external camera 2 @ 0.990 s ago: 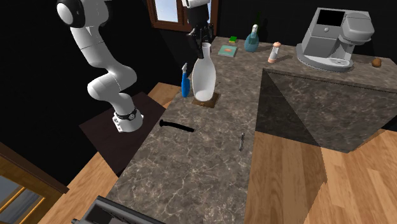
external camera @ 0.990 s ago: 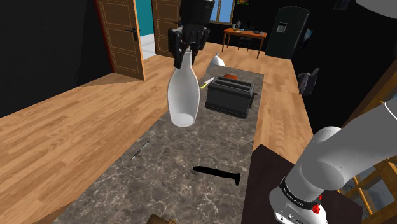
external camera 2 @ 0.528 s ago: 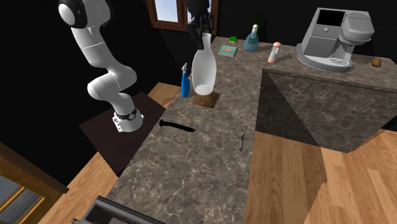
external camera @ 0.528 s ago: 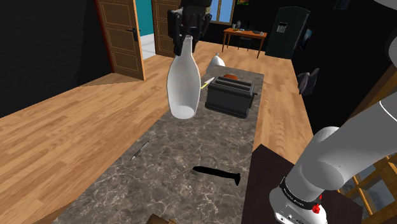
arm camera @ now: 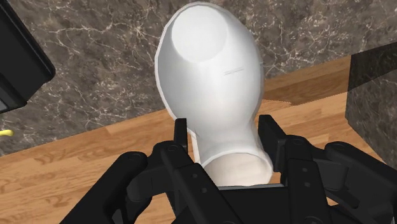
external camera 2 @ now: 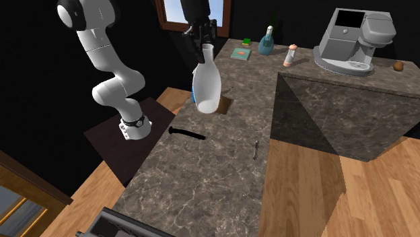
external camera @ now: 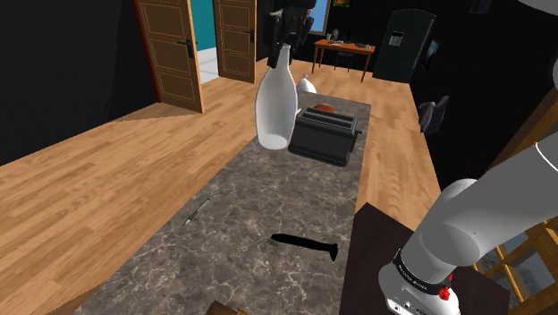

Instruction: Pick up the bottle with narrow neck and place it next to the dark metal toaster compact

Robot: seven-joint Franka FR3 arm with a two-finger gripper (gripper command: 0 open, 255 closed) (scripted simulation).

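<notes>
Brown panelled doors (external camera: 170,54) stand at the shoulder view's left, above a pale wooden floor (external camera: 89,179). To the right of the floor runs the grey-brown marbled surface (external camera: 259,206), with a thin grey utensil (external camera: 198,210) near its left edge and a flat black shape (external camera: 304,243) lying further right, towards the stand. Over the far half of the surface hangs the white bottle (external camera: 275,112), neck up, its body a little tilted and clear of the stone. The black pincer (external camera: 283,46) clamps the narrow neck from both sides. Just right of the bottle sits the dark toaster (external camera: 326,134), its left end hidden by the bottle, with a white rounded thing (external camera: 308,85) beyond it. At the lower right the white arm (external camera: 474,233) rises from its dark stand (external camera: 376,259).

In the second exterior view the arm is at the left. The bottle (external camera 2: 206,84) hangs beneath the pincer (external camera 2: 203,39) near the middle, over the surface's edge on the stand's side. A brown mat (external camera 2: 227,104) lies just right of its base, and a grey coffee machine (external camera 2: 350,40) stands at the far right.

In the wrist view both fingers (arm camera: 180,137) press on the neck, the round base points away towards the stone, and the toaster's dark corner (arm camera: 19,63) lies off to one side
</notes>
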